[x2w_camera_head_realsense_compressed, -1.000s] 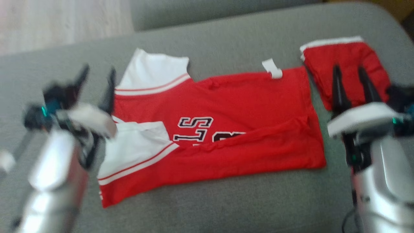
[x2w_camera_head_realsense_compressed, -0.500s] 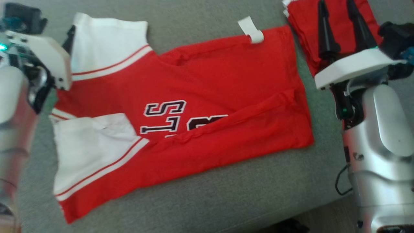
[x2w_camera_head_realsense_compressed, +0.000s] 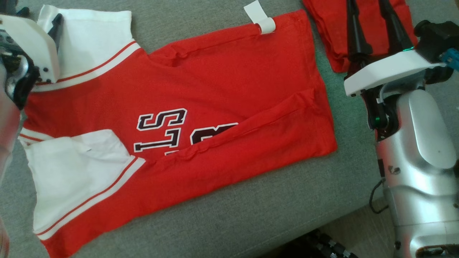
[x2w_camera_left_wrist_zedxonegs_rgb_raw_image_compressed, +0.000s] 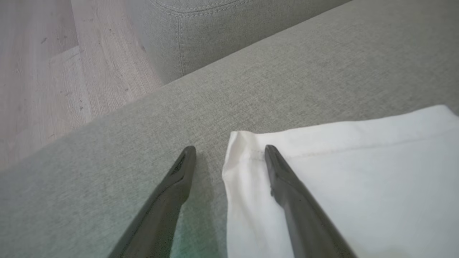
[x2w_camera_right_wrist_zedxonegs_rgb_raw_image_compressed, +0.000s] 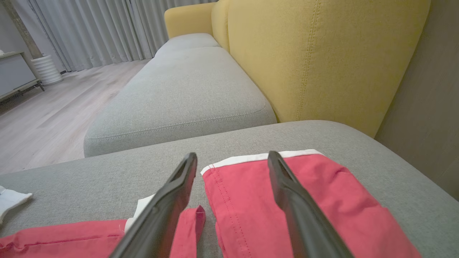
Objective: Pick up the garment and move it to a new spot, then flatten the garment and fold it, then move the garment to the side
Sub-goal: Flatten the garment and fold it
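Observation:
A red jersey (x2w_camera_head_realsense_compressed: 200, 89) with white sleeves and black lettering lies spread on the grey sofa cushion (x2w_camera_head_realsense_compressed: 251, 215). Its near long edge is folded over the lettering. My left gripper (x2w_camera_left_wrist_zedxonegs_rgb_raw_image_compressed: 229, 150) is open at the far white sleeve (x2w_camera_head_realsense_compressed: 89, 36). In the left wrist view it straddles the corner of that sleeve (x2w_camera_left_wrist_zedxonegs_rgb_raw_image_compressed: 340, 172), one finger on the cloth and one over bare cushion. My right gripper (x2w_camera_right_wrist_zedxonegs_rgb_raw_image_compressed: 233, 157) is open and holds nothing. It hovers at the upper right of the head view, right of the jersey's hem, over a second red folded cloth.
A small red folded garment (x2w_camera_head_realsense_compressed: 330, 32) with white trim (x2w_camera_right_wrist_zedxonegs_rgb_raw_image_compressed: 258, 157) lies just past the jersey's hem. A white tag (x2w_camera_head_realsense_compressed: 260, 18) sticks out at the hem's far corner. The cushion's front edge and floor (x2w_camera_head_realsense_compressed: 358, 229) are at the lower right. A yellow backrest (x2w_camera_right_wrist_zedxonegs_rgb_raw_image_compressed: 322, 57) rises behind.
The head camera has dipped and closed in, so the whole picture shifted. My left gripper has moved from beside the jersey onto the far white sleeve. The right gripper stays over the folded red cloth.

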